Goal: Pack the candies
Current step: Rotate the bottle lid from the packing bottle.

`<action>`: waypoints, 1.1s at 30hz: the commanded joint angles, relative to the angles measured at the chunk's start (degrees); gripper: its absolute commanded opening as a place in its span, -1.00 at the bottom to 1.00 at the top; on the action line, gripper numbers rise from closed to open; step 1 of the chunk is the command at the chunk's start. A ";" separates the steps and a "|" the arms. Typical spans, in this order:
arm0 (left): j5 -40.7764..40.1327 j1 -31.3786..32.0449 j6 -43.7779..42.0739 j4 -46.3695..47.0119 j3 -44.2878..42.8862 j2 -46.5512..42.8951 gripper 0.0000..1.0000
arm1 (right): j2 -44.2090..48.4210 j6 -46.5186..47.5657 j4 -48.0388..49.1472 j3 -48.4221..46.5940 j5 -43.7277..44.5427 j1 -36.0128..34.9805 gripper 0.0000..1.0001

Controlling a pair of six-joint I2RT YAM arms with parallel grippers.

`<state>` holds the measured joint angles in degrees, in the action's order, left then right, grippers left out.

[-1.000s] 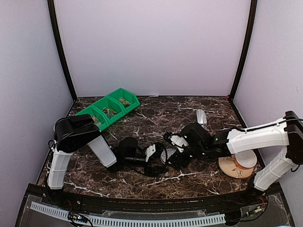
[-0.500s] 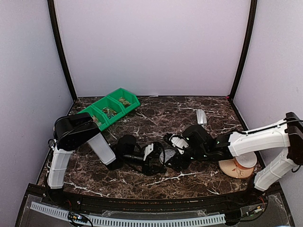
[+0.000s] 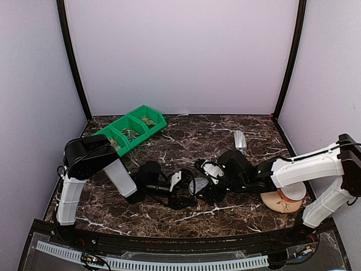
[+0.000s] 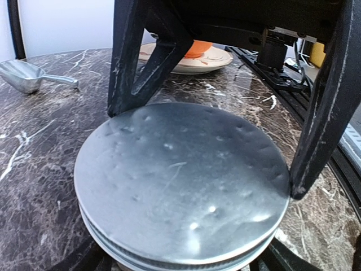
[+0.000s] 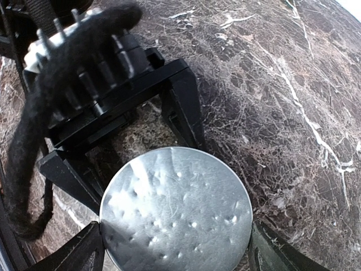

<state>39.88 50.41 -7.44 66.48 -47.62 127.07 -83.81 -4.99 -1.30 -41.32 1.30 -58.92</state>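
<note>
- The jar stands in the middle of the marble surface between the two arms, with its dimpled metal lid on.
- The left pincer is clenched on the jar just under the rim. The right pincer grasps the lid, one finger pressed against each side of its edge.
- Over the last second both arms have barely moved in the overhead view. The jar sits about where it was (any shift is slight, and I cannot tell whether the lid has turned).
- With one arm bracing and the other on the lid, the step in hand looks like unscrewing.
- The candies lie in the green bins at the far left, well apart from the jar.
- The metal scoop rests on the far right of the surface, with neither pincer near it.
- My reading is that no packing has begun, since the jar has to be opened before any candy can go in.
</note>
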 commanded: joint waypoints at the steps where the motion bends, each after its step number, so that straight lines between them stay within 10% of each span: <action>1: -5.40 -0.34 6.27 -4.20 2.87 0.98 0.63 | -2.37 -3.39 1.10 2.13 2.57 -0.59 0.72; 33: -17.41 2.02 5.00 -4.73 3.06 0.76 0.65 | 1.77 -10.54 -1.70 0.85 5.73 -1.73 0.96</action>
<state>23.79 52.80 -4.47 69.36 -46.26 126.93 -84.66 -17.89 -2.26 -40.75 10.59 -60.23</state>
